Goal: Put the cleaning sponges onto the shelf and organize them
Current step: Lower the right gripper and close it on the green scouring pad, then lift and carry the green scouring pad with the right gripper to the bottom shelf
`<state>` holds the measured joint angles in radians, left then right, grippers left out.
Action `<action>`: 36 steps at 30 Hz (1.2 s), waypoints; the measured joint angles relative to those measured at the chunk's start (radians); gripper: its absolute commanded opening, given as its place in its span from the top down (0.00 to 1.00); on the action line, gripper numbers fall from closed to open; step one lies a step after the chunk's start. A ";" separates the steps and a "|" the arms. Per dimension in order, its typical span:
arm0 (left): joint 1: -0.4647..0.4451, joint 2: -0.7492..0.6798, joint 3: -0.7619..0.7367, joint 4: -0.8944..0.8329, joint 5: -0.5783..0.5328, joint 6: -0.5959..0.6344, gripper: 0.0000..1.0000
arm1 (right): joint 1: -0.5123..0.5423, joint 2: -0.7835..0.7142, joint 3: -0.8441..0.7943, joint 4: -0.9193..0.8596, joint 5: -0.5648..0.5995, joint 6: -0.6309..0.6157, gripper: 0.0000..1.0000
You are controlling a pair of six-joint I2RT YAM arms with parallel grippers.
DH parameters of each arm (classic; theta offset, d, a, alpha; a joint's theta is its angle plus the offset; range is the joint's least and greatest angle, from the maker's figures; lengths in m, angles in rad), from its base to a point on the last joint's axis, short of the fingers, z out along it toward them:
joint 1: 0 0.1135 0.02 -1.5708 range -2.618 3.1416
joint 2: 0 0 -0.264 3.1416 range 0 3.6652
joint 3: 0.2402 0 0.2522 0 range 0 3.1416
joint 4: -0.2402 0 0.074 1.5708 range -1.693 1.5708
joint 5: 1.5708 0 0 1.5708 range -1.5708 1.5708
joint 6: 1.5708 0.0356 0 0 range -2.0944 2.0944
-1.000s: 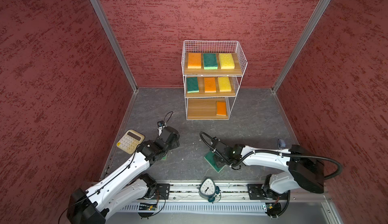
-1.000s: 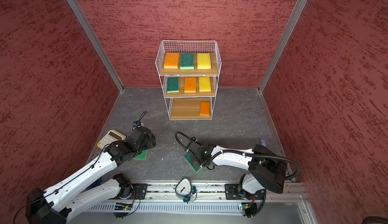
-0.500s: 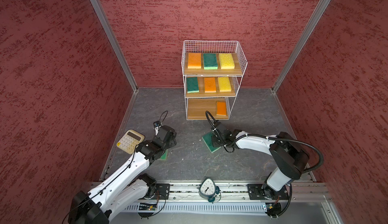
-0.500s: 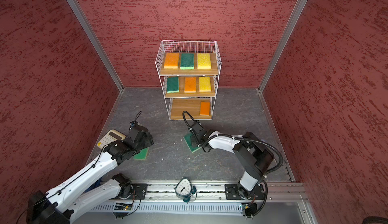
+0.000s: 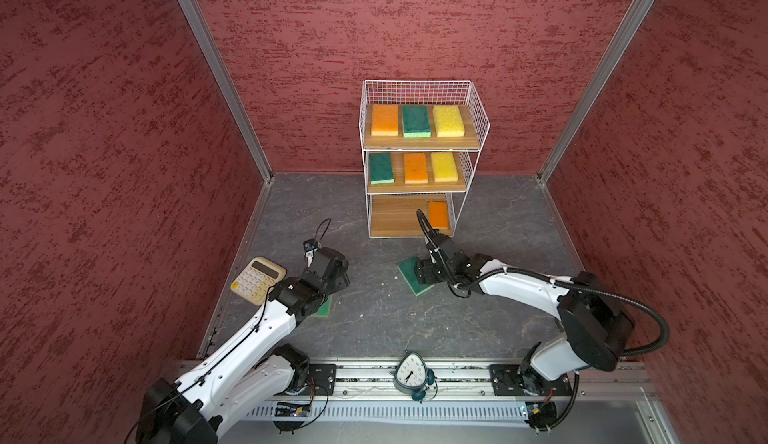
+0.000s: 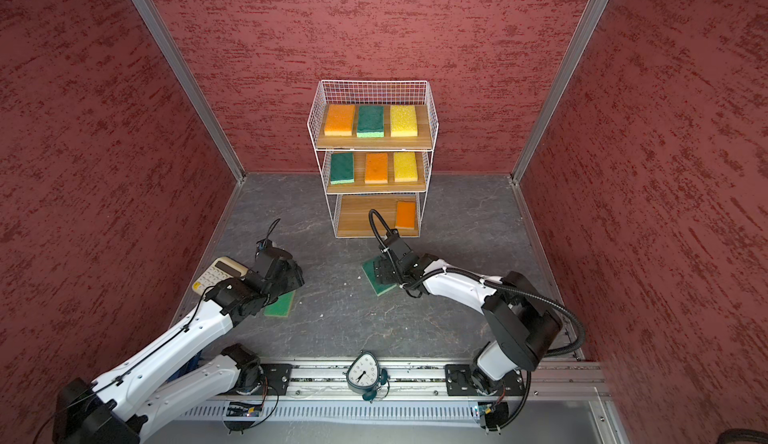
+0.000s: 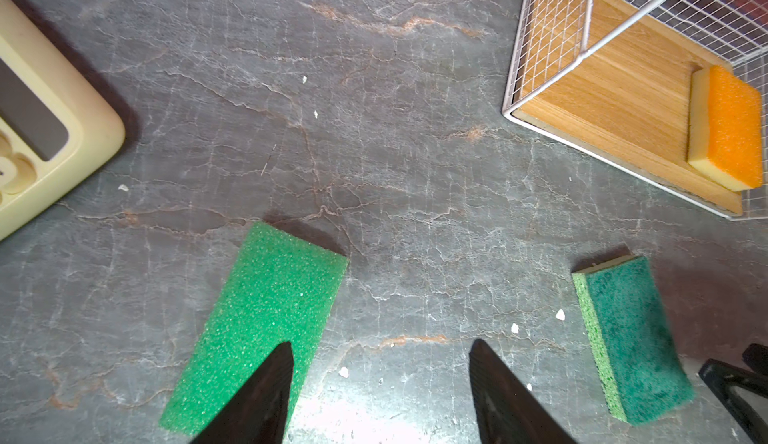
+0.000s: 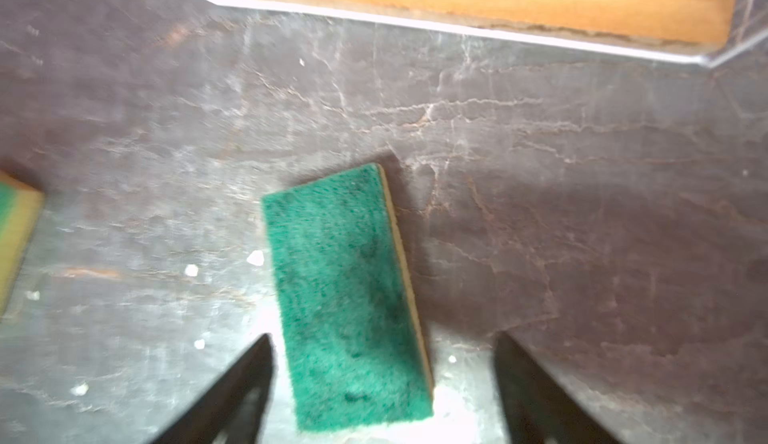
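The shelf [image 5: 415,82] [image 6: 374,81] stands at the back with three sponges on its top board, three on the middle board and an orange one [image 5: 438,215] [image 7: 733,128] at the right of the bottom board. A dark green sponge [image 5: 408,269] [image 6: 371,269] [image 8: 349,296] [image 7: 631,338] lies flat on the floor before the shelf. My right gripper [image 8: 383,338] [image 5: 424,273] hovers open over it, a finger on each side, not touching. A second green sponge [image 7: 266,317] [image 6: 279,305] [image 5: 323,308] lies under my open left gripper [image 7: 382,344] [image 6: 286,271]. One left finger overlaps it; bare floor shows between the fingers.
A cream calculator [image 5: 257,281] [image 7: 41,121] lies by the left wall, close to the left arm. A small clock [image 5: 409,375] sits on the front rail. Red walls close in the floor on three sides. White crumbs dot the floor.
The right gripper carried the dark green sponge toward the shelf, then opened; the sponge now lies loose on the floor. The left arm shifted slightly to the left.
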<state>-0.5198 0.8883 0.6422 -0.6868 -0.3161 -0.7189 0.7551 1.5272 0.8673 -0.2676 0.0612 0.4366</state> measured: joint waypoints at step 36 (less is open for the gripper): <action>-0.002 -0.090 -0.024 -0.039 -0.004 -0.036 0.30 | 0.133 0.153 0.003 -0.050 0.085 -0.111 0.08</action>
<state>-0.5220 0.7986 0.6182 -0.7254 -0.3199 -0.7551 0.8883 1.6798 0.8700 -0.3172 0.1459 0.3260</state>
